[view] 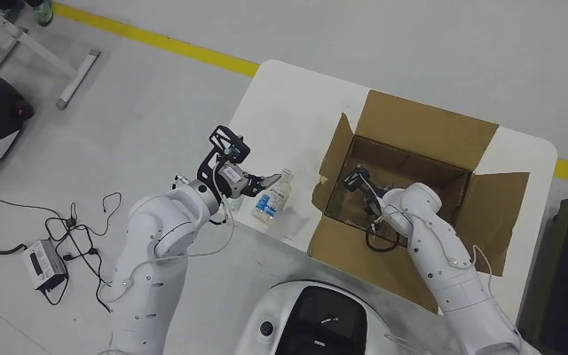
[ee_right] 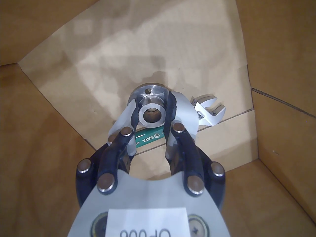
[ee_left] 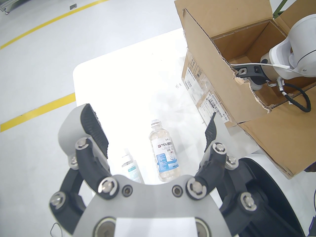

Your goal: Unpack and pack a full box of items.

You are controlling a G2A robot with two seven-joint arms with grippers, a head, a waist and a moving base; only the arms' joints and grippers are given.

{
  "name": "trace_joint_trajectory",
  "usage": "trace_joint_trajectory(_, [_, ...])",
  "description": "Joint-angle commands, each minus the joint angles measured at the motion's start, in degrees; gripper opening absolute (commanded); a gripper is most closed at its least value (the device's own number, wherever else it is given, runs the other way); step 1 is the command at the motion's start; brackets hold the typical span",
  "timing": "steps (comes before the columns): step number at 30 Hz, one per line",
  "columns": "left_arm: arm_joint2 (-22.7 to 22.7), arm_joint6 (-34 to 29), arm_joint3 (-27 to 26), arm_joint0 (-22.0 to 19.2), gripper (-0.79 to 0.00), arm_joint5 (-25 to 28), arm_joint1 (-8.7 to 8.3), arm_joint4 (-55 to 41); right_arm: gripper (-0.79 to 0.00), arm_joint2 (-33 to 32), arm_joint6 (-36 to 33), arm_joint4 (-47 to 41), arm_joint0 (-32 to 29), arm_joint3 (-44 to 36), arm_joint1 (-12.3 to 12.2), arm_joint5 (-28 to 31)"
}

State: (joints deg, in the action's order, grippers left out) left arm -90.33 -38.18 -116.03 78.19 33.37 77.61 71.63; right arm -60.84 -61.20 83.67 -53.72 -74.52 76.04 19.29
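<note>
An open cardboard box [view: 461,191] [ee_left: 222,25] stands on the white table [view: 275,106]. My right gripper [ee_right: 151,109] is down inside it, shut on a steel flanged bushing [ee_right: 151,104]. Under that lies an adjustable wrench [ee_right: 209,113] with a green handle on the box floor [ee_right: 148,50]. A clear bottle [view: 272,197] [ee_left: 164,152] lies on the table left of the box. My left gripper [ee_left: 151,127] [view: 266,182] hangs open just above and beside it, holding nothing. A small white bottle [ee_left: 130,167] lies next to the clear one.
The box's flaps [view: 426,120] fold outward toward the table's far and right sides. A black cable [ee_left: 298,99] hangs from the right arm at the box rim. Bare tabletop [ee_left: 128,75] lies beyond the bottles. Cables and a small device [view: 44,262] lie on the floor at left.
</note>
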Motion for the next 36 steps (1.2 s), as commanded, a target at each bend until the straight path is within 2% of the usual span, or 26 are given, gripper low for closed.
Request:
trace_joint_trajectory(1, [0.0,0.0,0.0,0.0,0.0,0.0,0.0,0.0,-0.785,-0.01,-0.1,0.14,0.05,-0.19,-0.01,-0.13])
trace_joint_trajectory(8, [0.0,0.0,0.0,0.0,0.0,0.0,0.0,0.0,-0.785,-0.82,-0.58,0.82,-1.1,-4.62,-0.3,-0.64])
trace_joint_trajectory(13, [0.0,0.0,0.0,0.0,0.0,0.0,0.0,0.0,-0.785,-3.89,-1.3,1.57,-4.78,-14.12,-1.14,-1.42])
trace_joint_trajectory(21, [0.0,0.0,0.0,0.0,0.0,0.0,0.0,0.0,-0.785,-13.64,-0.39,4.59,-16.86,-39.74,-3.17,-2.7])
trace_joint_trajectory(28, [0.0,0.0,0.0,0.0,0.0,0.0,0.0,0.0,-0.785,-23.74,1.76,6.13,-28.31,-56.8,-4.24,-4.65])
trace_joint_trajectory(30, [0.0,0.0,0.0,0.0,0.0,0.0,0.0,0.0,-0.785,-26.75,2.16,5.63,-31.62,-60.02,-4.41,-4.99])
trace_joint_trajectory(36, [0.0,0.0,0.0,0.0,0.0,0.0,0.0,0.0,-0.785,-32.38,5.34,4.68,-37.0,-60.12,-4.58,-6.74])
